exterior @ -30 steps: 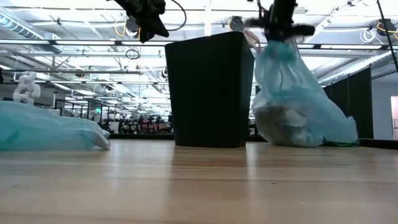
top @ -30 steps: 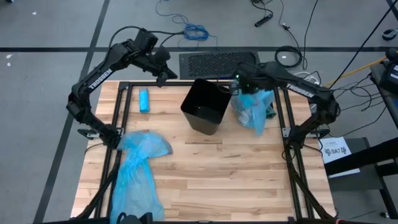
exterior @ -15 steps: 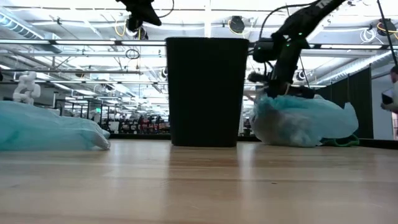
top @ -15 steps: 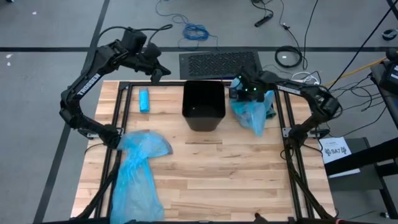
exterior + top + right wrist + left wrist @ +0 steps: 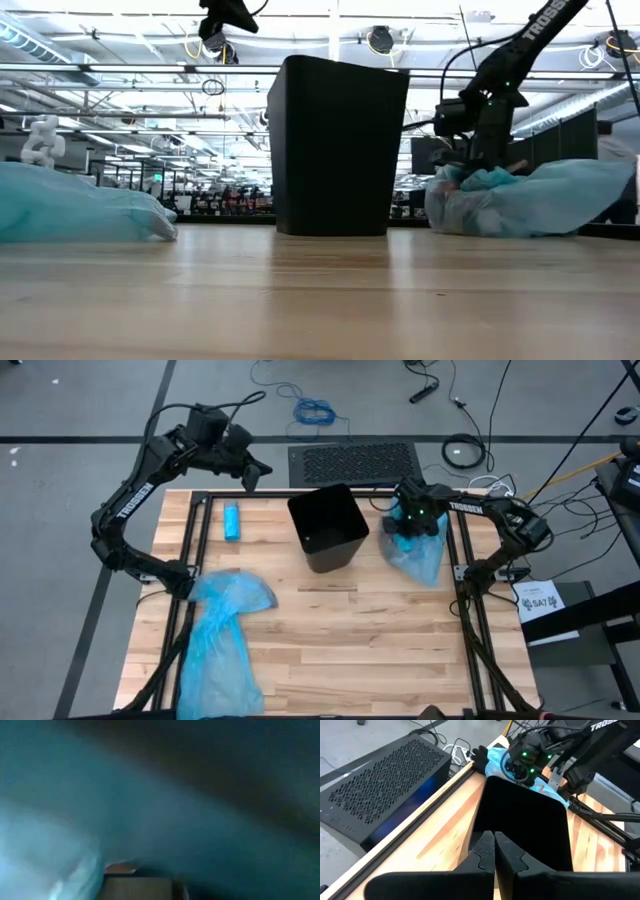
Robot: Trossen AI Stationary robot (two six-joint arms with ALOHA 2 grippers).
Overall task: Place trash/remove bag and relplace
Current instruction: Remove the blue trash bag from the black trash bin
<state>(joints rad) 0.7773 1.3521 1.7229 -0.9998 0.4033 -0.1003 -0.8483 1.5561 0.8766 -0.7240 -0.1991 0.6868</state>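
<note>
A black bin [image 5: 328,540] stands at the table's far middle and looks slightly skewed in the low view [image 5: 335,150]. To its right a filled light-blue bag [image 5: 418,555] lies slumped on the wood. Pale trash [image 5: 462,208] shows through its film. My right gripper [image 5: 412,525] is low over the bag's top, shut on it. My left gripper [image 5: 252,475] is shut on nothing, raised beyond the bin's far left corner, and in its own view [image 5: 494,852] it looks down on the bin. An empty blue bag [image 5: 222,625] lies flat at the near left. My right gripper holds the filled bag by its bunched top [image 5: 470,182], coming from above and pointing steeply down. Blue film [image 5: 100,820] fills the wrist view and hides the fingers, so the kind of hold does not show. The bag rests slack on the table, spread toward the right edge.
A small solid blue oblong [image 5: 232,521] lies at the far left of the table. Black frame rails [image 5: 462,560] run along both sides. A perforated dark box [image 5: 352,460] sits on the floor behind the far edge. Bare wood [image 5: 350,640] takes up the near middle.
My right gripper has sunk toward the table and shifted toward the right edge with the filled bag. The bag hung upright below it and now lies slumped and spread out. My left gripper has drawn up and back toward the far left. The bin has rocked and turned a little.
</note>
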